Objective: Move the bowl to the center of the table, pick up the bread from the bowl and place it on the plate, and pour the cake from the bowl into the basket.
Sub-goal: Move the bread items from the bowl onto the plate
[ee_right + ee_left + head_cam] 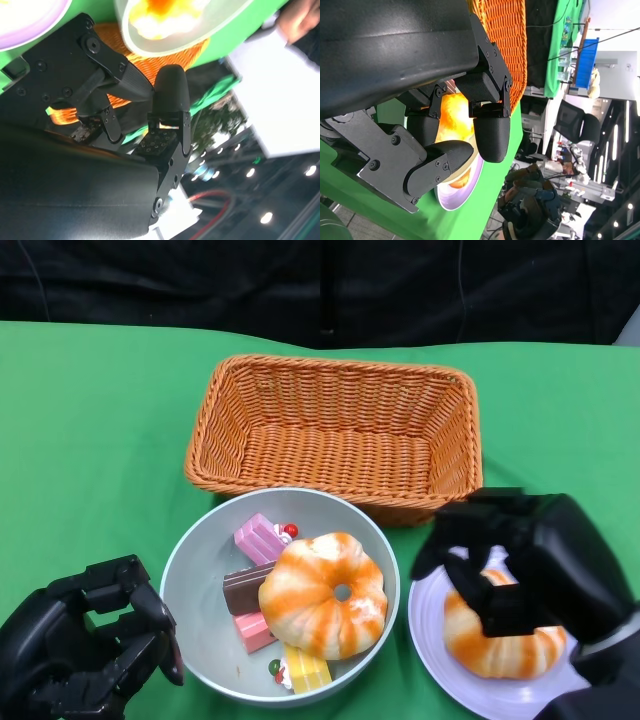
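A pale grey bowl (195, 570) stands in front of the wicker basket (330, 430). In it lie an orange-and-white striped ring of bread (323, 595) and several small cake pieces: pink (260, 537), brown (245, 587) and yellow (305, 670). A pale purple plate (430, 625) to the bowl's right bears a second striped bread (505, 650). My right hand (520, 555) moves above that bread, fingers (170, 95) nearly closed and holding nothing. Beside the bowl's left rim my left hand (90, 650) sits loosely curled with nothing in it.
Green cloth (90, 420) covers the table, with free room to the left of the basket. A dark backdrop runs behind the far edge. A person's hand (300, 20) shows beyond the table in the right wrist view.
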{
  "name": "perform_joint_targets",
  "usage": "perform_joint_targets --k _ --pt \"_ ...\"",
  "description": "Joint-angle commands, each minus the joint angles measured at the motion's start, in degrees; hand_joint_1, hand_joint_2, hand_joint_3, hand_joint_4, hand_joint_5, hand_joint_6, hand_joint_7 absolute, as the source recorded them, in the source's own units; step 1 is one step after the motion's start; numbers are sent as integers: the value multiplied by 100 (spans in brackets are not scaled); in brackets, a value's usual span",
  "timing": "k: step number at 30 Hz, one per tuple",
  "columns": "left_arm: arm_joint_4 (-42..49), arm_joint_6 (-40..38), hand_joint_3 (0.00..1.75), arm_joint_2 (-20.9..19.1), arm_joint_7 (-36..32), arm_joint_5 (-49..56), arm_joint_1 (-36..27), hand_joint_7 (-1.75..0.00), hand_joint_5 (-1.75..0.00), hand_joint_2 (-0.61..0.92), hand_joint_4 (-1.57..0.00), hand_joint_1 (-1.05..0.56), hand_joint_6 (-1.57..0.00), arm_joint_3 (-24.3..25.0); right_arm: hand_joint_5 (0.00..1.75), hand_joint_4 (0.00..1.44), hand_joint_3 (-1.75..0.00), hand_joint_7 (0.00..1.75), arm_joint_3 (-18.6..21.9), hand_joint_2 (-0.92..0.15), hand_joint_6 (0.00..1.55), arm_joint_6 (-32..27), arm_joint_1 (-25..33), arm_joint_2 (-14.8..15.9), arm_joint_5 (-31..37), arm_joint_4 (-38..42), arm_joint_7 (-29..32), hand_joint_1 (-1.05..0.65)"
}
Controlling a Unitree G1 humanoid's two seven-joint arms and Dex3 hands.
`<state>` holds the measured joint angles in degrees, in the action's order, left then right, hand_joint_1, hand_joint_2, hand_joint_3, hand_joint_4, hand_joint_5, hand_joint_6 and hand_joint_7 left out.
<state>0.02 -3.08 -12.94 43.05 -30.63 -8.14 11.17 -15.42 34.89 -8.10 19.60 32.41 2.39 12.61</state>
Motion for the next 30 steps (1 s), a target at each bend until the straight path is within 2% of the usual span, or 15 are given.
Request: perform_joint_targets --k 1,6,7,8,9,10,12,17,25,28,30 --pt "-3 42 116 -42 -26 28 -25 -118 -153 35 -75 -21 -80 17 156 81 -110 116 36 -49 81 -126 84 -50 73 -216 -155 -18" --pt "-3 42 115 -42 -26 28 -25 -118 -154 35 -75 -21 -79 17 156 81 -108 115 78 -49 82 -156 112 -97 91 -263 -229 -18" --pt "-12 64 115 -16 -27 9 -30 -118 -154 35 -75 -21 -79 25 156 81 -108 115 -103 -50 82 -547 192 1 619 -759 -734 -18" --pt "-21 95 113 14 -42 4 -42 -118 -153 35 -75 -22 -79 34 108 51 -74 75 -257 -65 59 -921 291 47 1076 -1204 -1177 -41" --pt "-35 112 111 37 -57 -1 -58 -117 -152 36 -75 -23 -80 39 61 39 -35 35 -368 -81 52 -1223 387 63 1421 -1555 -1509 -58" --pt "-55 112 110 52 -74 -2 -75 -117 -152 36 -75 -23 -80 43 43 36 -21 20 -438 -86 50 -1447 467 51 1649 -1799 -1727 -64" --pt "-84 74 109 65 -104 -10 -93 -117 -151 37 -75 -22 -80 57 27 34 -9 7 -504 -91 47 -1728 564 -29 1875 -2046 -1943 -70" --pt "-115 -25 108 72 -157 -82 -80 -116 -151 38 -76 -21 -80 79 19 33 -6 1 -657 -92 44 -2196 636 -186 2251 -2328 -2260 -72" --pt "-97 -8 113 79 -163 -119 -73 -116 -152 36 -77 -18 -81 97 16 33 -8 1 -813 -92 44 -2529 657 -248 2485 -2469 -2362 -74" --pt "21 44 121 250 -152 -349 -30 -118 -157 34 -78 -16 -80 217 14 32 -7 0 -1124 -92 44 -3162 658 -591 3253 -2571 -2753 -75" --pt "62 72 122 313 -157 -407 -11 -119 -160 34 -78 -17 -80 258 13 32 -5 0 -1261 -92 44 -3398 678 -733 3512 -2596 -2878 -74"
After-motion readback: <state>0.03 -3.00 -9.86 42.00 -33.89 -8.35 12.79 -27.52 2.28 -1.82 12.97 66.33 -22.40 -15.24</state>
